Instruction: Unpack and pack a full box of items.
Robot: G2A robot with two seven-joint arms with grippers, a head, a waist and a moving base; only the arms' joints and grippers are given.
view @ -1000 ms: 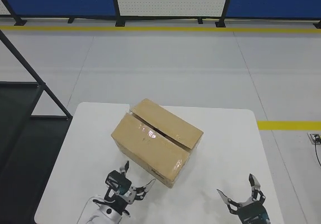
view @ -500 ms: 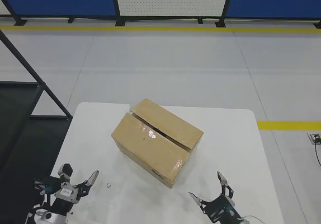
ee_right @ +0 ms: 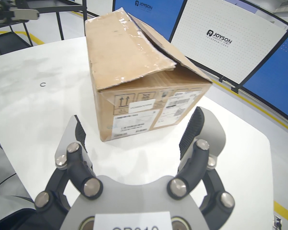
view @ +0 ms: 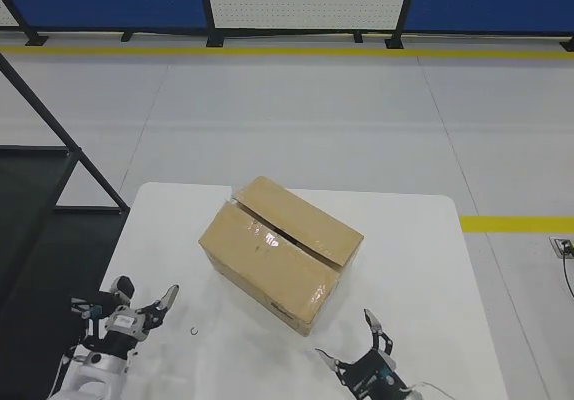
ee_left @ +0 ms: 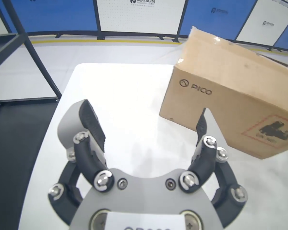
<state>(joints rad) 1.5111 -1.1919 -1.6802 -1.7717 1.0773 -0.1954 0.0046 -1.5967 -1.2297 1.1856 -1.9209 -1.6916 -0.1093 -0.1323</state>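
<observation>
The cardboard box (view: 280,252) sat at the middle of the white table (view: 417,250), turned at an angle, its 2 taped top flaps folded down, 1 edge slightly lifted. The left gripper (view: 147,298) hung released at the table's near-left edge. The right gripper (view: 348,340) hung released on the box's near side. A small C-shaped ring (view: 196,331) lay on the table between them.

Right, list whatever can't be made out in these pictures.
Inside of the box: hidden in the top and right wrist views by its nearly closed flaps.
Small dark ring on the table: too small in the top view to identify.
Box's far end, left wrist view: cut off by the picture's edge.
</observation>
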